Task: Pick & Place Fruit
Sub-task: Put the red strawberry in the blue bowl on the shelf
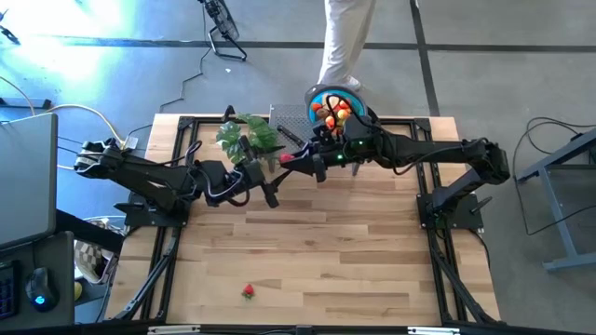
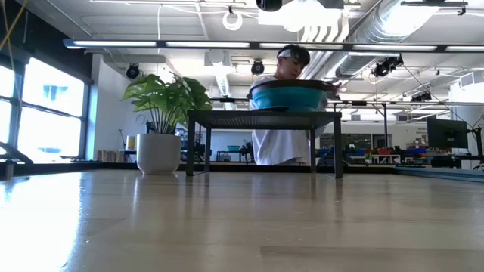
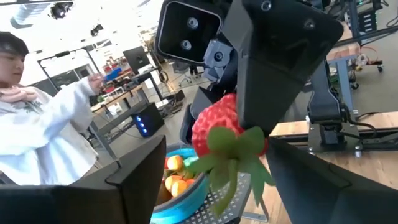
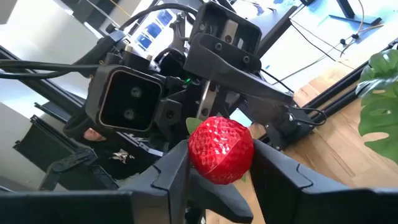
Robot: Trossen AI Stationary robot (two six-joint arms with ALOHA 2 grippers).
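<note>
Now mid-handover — strawberry [image 4: 221,149] clamped between right gripper [image 4: 221,177] fingers, leafy end toward left gripper [image 3: 205,186], spread wide, holding nothing.

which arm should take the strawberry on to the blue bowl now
Right, probably. The right gripper is shut on the strawberry, while the left gripper stands open around it. In the high view the right arm also reaches nearer the blue bowl.
</note>
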